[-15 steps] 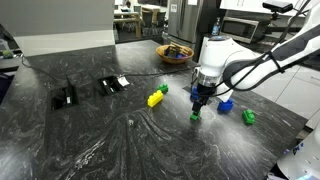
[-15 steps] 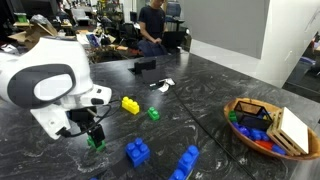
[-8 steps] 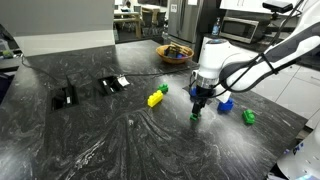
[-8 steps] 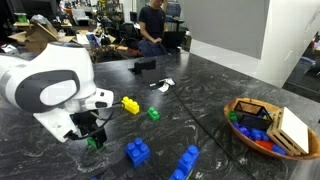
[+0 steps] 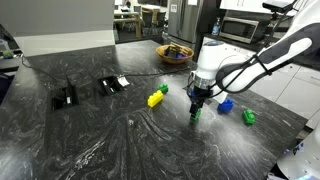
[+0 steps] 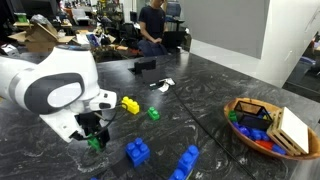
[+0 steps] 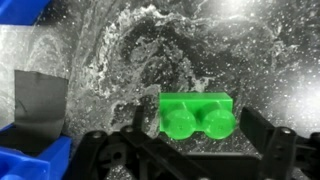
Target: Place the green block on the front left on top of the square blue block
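- The dark marble counter [image 5: 100, 140] carries all the pieces. The step in hand is the pick-up, with no grasp made yet.
- The wooden bowl [image 6: 240, 132] at the counter's far side holds a jumble of coloured bricks and a pale boxy piece.
- The gripper [image 5: 196, 113] stands low over the counter, jaws spread wide on either side of the green block [image 7: 195, 110], which lies flat between them. The next move, I judge, calls for a square close, then a lift.
- The square blue block [image 6: 137, 151] sits nearby, bare on top.

arm [image 5: 262, 58] stretched out, elbow bent; wrist [image 5: 208, 60] vertical; gripper [image 5: 196, 113] pointing straight down, low; jaws spread wide in wrist view; both black fingers [image 7: 262, 140] in frame
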You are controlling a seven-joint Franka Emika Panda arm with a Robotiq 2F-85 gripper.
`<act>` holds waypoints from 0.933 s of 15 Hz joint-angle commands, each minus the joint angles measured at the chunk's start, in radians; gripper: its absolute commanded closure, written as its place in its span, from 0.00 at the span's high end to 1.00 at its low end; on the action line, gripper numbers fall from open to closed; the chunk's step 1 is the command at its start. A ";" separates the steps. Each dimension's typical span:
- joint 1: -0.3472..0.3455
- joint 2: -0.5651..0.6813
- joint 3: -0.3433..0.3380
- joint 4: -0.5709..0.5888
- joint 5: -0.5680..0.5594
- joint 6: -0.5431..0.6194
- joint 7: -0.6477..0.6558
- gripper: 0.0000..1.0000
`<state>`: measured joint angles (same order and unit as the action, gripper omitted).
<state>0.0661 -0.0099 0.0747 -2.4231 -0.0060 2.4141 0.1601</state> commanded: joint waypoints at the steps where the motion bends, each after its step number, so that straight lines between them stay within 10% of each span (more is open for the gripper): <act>1: -0.003 -0.004 -0.008 0.004 0.008 0.014 -0.017 1.00; 8: 0.000 0.006 -0.009 0.021 0.015 0.009 -0.024 0.99; 14: 0.003 0.004 -0.007 0.023 0.029 0.011 -0.033 0.46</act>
<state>0.0679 -0.0102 0.0666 -2.4085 -0.0038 2.4144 0.1594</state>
